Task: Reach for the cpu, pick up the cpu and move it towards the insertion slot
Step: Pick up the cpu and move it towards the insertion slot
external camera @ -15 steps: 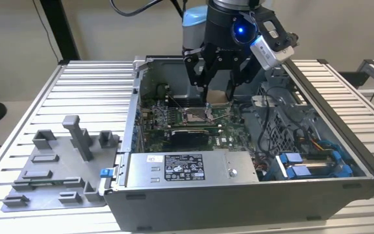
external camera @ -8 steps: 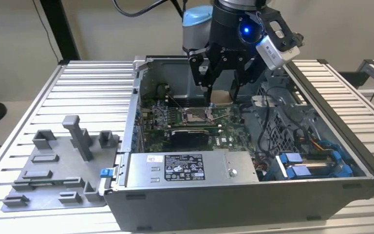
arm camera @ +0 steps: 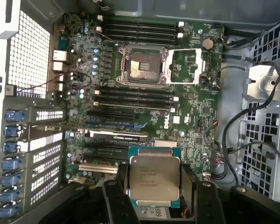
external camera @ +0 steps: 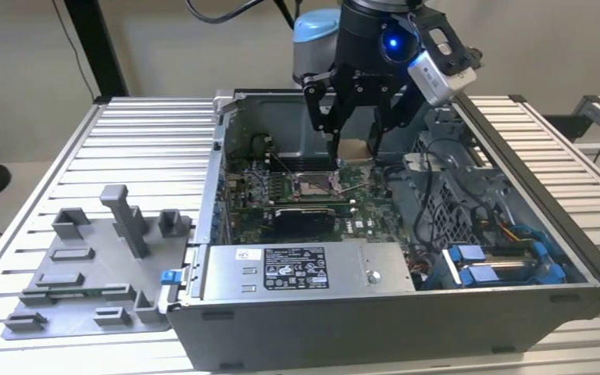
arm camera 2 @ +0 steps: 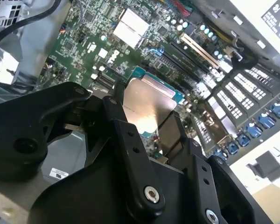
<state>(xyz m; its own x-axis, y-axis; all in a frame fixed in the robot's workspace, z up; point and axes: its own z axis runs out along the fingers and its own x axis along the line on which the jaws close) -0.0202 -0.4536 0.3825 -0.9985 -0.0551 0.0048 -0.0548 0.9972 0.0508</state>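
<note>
My gripper (external camera: 355,151) hangs inside the open computer case, shut on the cpu (external camera: 353,148), whose metal top looks tan in the exterior view. In both wrist views the cpu (arm camera: 154,178) (arm camera 2: 148,103) shows its silvery face, clamped at two opposite edges between black fingers (arm camera: 190,185). The insertion slot (external camera: 314,185) lies on the green motherboard just below the cpu and slightly toward the exterior view's left. In the first wrist view the insertion slot (arm camera: 143,66) stands open, its metal frame swung aside and its centre bare. The cpu is held above the board, apart from the slot.
A grey plastic tray (external camera: 40,308) with upright posts sits on the slatted table at the exterior view's left. Case walls (external camera: 216,168), a silver power supply (external camera: 300,269), black cables (arm camera: 233,126) and blue card clips (arm camera: 11,163) surround the motherboard.
</note>
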